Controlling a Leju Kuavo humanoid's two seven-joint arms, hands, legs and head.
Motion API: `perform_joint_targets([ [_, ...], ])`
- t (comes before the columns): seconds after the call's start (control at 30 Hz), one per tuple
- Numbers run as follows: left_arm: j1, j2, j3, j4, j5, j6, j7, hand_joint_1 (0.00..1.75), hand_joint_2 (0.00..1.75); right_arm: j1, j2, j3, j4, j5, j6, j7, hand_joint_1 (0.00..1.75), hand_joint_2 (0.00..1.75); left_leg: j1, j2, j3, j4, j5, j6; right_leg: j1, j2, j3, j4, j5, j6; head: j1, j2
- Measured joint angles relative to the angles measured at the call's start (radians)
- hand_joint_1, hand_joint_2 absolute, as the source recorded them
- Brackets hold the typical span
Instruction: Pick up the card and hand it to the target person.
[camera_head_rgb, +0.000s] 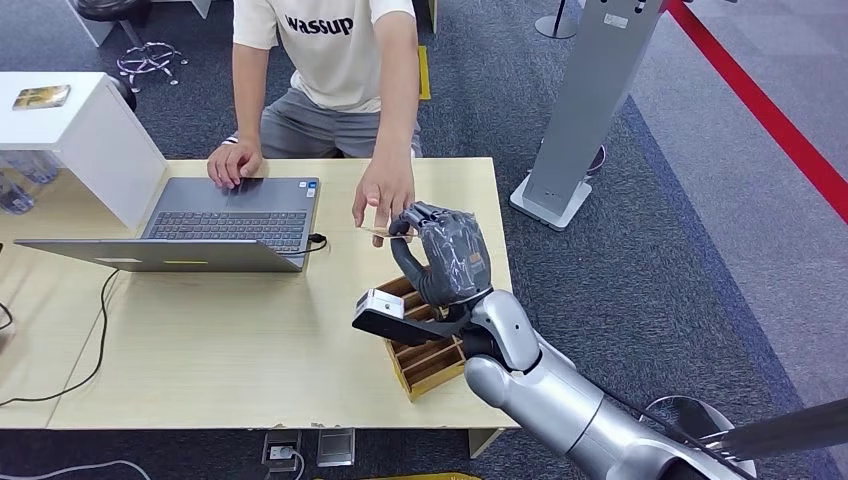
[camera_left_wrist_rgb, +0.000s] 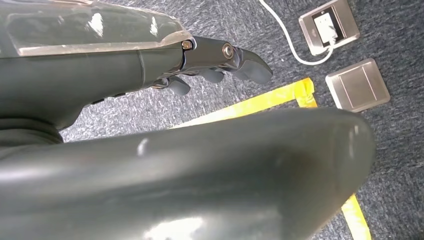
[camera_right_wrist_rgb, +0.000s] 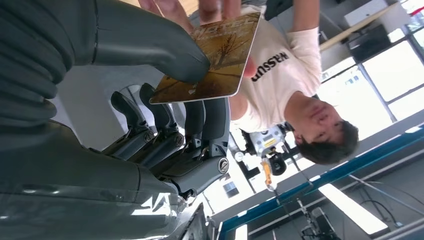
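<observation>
Our right hand (camera_head_rgb: 447, 262) held the card (camera_head_rgb: 383, 233) pinched between its thumb (camera_right_wrist_rgb: 150, 47) and the darker fingers (camera_right_wrist_rgb: 207, 117), raised above the counter (camera_head_rgb: 250, 350). Just beyond our hand, the person's hand (camera_head_rgb: 382, 195) touched the card's far edge with its fingertips. Below our wrist sat a wooden slotted holder (camera_head_rgb: 430, 365); a laptop (camera_head_rgb: 230, 220) lay well to the side. Our left hand (camera_left_wrist_rgb: 220, 62) hung over grey carpet with fingers curled in loosely, holding nothing.
</observation>
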Motion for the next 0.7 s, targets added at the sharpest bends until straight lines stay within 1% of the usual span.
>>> perform_joint_targets([
  [0.13, -0.003, -0.001, -0.009, 0.0, 0.007, -0.011, 0.002, 0.0, 0.0, -0.01, 0.022, -0.01, 0.081, 0.076, -0.041, 0.023, 1.52, 1.75, 0.0, 0.0, 0.0, 0.0, 0.0, 0.0, 0.0, 0.0, 0.0, 0.0, 0.0, 0.0, 0.0, 0.0],
  [0.27, -0.005, -0.002, -0.019, 0.0, 0.017, -0.023, 0.002, 0.0, 0.0, -0.003, 0.043, -0.046, 0.127, 0.219, -0.048, 0.018, 1.52, 1.75, 0.0, 0.0, 0.0, 0.0, 0.0, 0.0, 0.0, 0.0, 0.0, 0.0, 0.0, 0.0, 0.0, 0.0],
  [0.4, -0.005, -0.002, -0.027, 0.0, 0.026, -0.046, 0.002, 0.0, 1.75, 0.026, 0.068, -0.107, 0.137, 0.375, -0.049, -0.009, 0.0, 1.75, 0.0, 0.0, 0.0, 0.0, 0.0, 0.0, 0.0, 0.0, 0.0, 0.0, 0.0, 0.0, 0.0, 0.0],
  [0.43, -0.005, -0.002, -0.029, 0.0, 0.028, -0.052, 0.002, 0.0, 1.75, 0.035, 0.075, -0.124, 0.138, 0.403, -0.05, -0.019, 0.0, 1.75, 0.0, 0.0, 0.0, 0.0, 0.0, 0.0, 0.0, 0.0, -0.001, 0.0, 0.0, 0.0, 0.0, 0.0],
  [0.5, -0.005, -0.002, -0.032, 0.0, 0.032, -0.061, 0.002, 0.0, 0.87, 0.051, 0.089, -0.156, 0.138, 0.426, -0.05, -0.043, 0.0, 1.75, 0.0, 0.0, 0.0, 0.0, 0.0, 0.0, 0.0, 0.0, -0.001, 0.0, 0.0, 0.0, 0.0, 0.0],
  [0.57, -0.005, -0.002, -0.037, 0.0, 0.037, -0.065, -0.003, 0.0, 0.0, 0.066, 0.103, -0.192, 0.138, 0.405, -0.05, -0.08, 0.0, 1.75, 0.0, 0.0, 0.0, 0.0, 0.0, 0.0, 0.0, 0.0, -0.001, 0.0, 0.0, 0.0, 0.0, 0.0],
  [0.6, -0.005, -0.002, -0.04, 0.0, 0.04, -0.065, -0.007, 0.0, 0.0, 0.074, 0.111, -0.21, 0.139, 0.374, -0.05, -0.104, 0.0, 1.75, 0.0, 0.0, 0.0, 0.0, 0.0, 0.0, 0.0, 0.0, -0.001, 0.0, 0.0, 0.0, 0.0, 0.0],
  [0.67, -0.004, -0.002, -0.043, 0.0, 0.048, -0.057, -0.015, 0.0, 0.0, 0.086, 0.125, -0.241, 0.142, 0.252, -0.05, -0.161, 0.0, 1.75, 0.0, 0.0, 0.0, 0.0, 0.0, 0.0, 0.0, 0.0, -0.001, 0.0, 0.0, 0.0, 0.0, 0.0],
  [0.7, -0.004, -0.002, -0.044, 0.0, 0.05, -0.054, -0.017, 0.0, 0.0, 0.089, 0.128, -0.249, 0.143, 0.215, -0.05, -0.175, 0.0, 1.75, 0.0, 0.0, 0.0, 0.0, 0.0, 0.0, 0.0, 0.0, -0.001, 0.0, 0.0, 0.0, 0.0, 0.0],
])
